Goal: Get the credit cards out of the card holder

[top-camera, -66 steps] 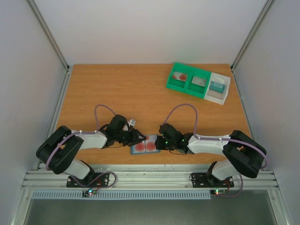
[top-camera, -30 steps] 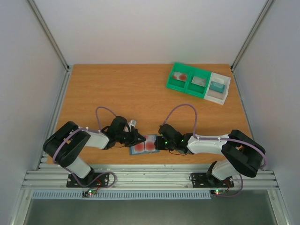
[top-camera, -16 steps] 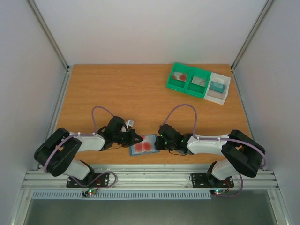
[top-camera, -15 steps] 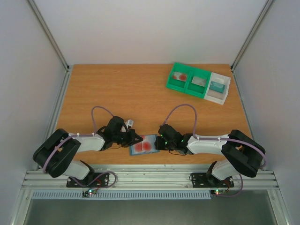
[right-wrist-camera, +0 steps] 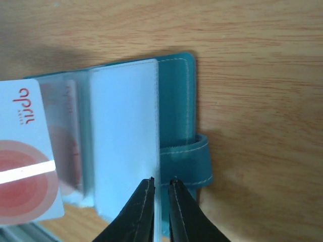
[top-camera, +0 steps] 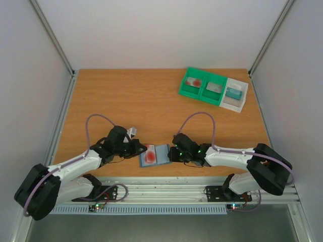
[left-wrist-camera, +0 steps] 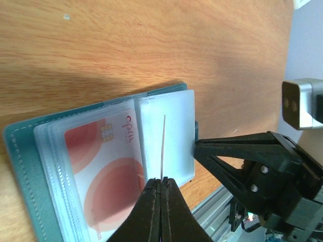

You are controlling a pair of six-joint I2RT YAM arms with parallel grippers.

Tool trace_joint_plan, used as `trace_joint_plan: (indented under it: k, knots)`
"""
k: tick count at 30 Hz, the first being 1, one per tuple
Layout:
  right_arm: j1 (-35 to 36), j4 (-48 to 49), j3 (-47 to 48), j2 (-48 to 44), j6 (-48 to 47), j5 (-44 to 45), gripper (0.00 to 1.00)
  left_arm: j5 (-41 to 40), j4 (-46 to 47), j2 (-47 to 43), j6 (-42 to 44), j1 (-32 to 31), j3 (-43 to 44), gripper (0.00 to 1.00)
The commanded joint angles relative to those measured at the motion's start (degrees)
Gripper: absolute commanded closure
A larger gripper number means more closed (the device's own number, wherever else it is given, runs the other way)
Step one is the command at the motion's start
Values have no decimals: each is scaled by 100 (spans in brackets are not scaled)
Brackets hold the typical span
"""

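At the bottom centre of the left wrist view, the left claw [left-wrist-camera: 161, 180] is pinched tight on a credit card [left-wrist-camera: 164, 146], seen edge-on. The card holder [top-camera: 162, 153] lies open on the worktop [top-camera: 151, 101], low and central in the top view, with a second credit card [left-wrist-camera: 103, 171] in its left sleeve. The right claw [right-wrist-camera: 162, 180], almost closed, is at the edge of the clear right-hand sleeve.

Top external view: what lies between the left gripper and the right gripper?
The open card holder, with a red credit card showing; the top view shows this.
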Motion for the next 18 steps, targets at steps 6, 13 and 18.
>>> trace_joint_plan:
  k: [6,13,18]
  knots:
    - [40,354,1,-1240,257,-797,70,-114,-367,-1241,-215,27,182,100]
    - [43,1601,-214,-1506,925,-1485,52,126,270,-1948,-840,30,183,100]
    - [43,1844,-159,-1574,1075,-1666,49,217,539,-2189,-1139,27,161,100]
